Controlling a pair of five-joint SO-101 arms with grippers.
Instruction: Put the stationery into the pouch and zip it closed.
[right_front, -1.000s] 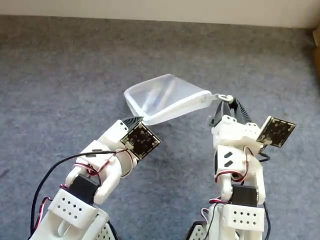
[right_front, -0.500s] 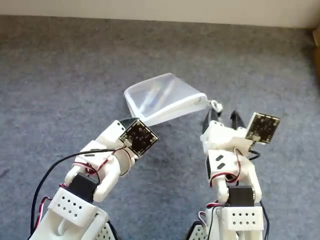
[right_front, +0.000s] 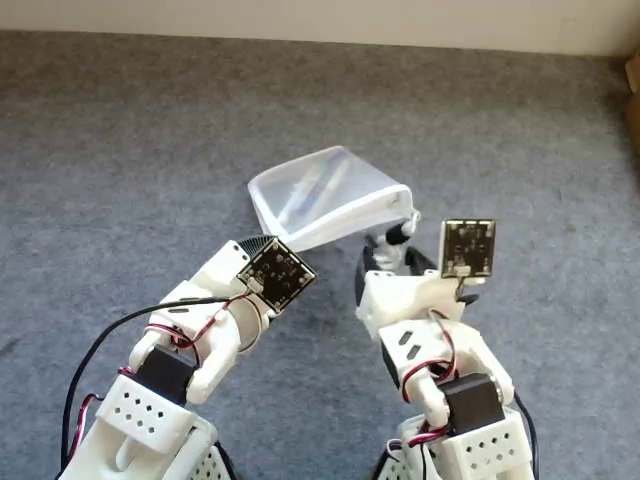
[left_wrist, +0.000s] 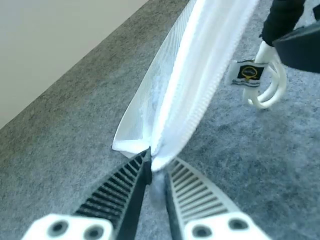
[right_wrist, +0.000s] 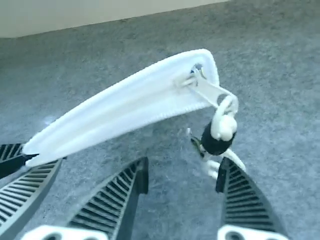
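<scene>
Left end effector (left_wrist: 152, 172) is pinched tight on the near-left corner of the pouch (right_front: 325, 195), mid-bench (right_front: 120, 120). Right end effector (right_wrist: 182, 177) gapes wide and empty, just near the zipper pull (right_wrist: 220, 131).

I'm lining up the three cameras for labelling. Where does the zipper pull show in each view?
High view: zipper pull at the pouch's right end, just ahead of the right claw.
Left wrist view: zipper pull hangs beside the zip band, away from the left claw.
Right wrist view: zipper pull dangles off the pouch's end, between the open claw's fingers.
Shared landmark: the left claw, clamped on the pouch's opposite corner.
</scene>
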